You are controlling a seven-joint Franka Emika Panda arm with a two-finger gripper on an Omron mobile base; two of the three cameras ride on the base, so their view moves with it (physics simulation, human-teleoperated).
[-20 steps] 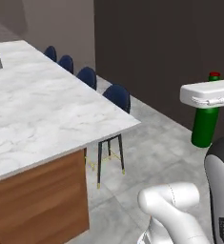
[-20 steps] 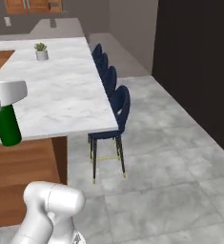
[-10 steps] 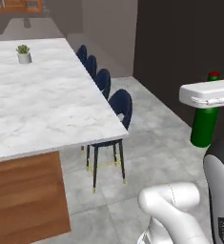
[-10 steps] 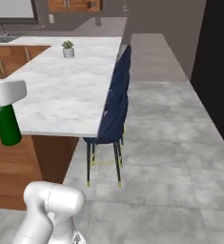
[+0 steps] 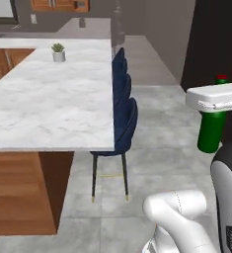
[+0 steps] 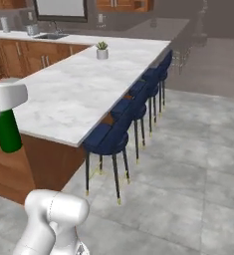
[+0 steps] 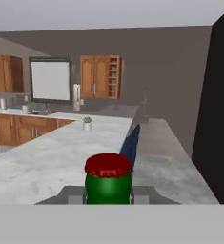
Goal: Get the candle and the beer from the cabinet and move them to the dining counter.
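Green glass filled the grip: the gripper (image 7: 108,194) was pinched on the beer (image 5: 211,129), holding the bottle upright by its neck just under the red cap. In the left base view the white hand sat across the bottle at the right edge, with the green body hanging below it over the grey tiled floor (image 5: 157,128). In the right base view the same bottle (image 6: 7,130) hung at the left edge, in front of the near corner of the dining counter (image 6: 73,94).

That white, grey-veined marble top stretched away to the left and far side on its wooden base. A small potted plant (image 5: 58,52) stood on its far end. Navy blue stools (image 6: 119,133) were lined up along its right edge, tucked close under the overhang.

Beyond the counter, in the hand view, a reddish-brown wall cabinet (image 7: 95,76) with open shelves beside it hung on the far wall, next to a pale window (image 7: 50,80).
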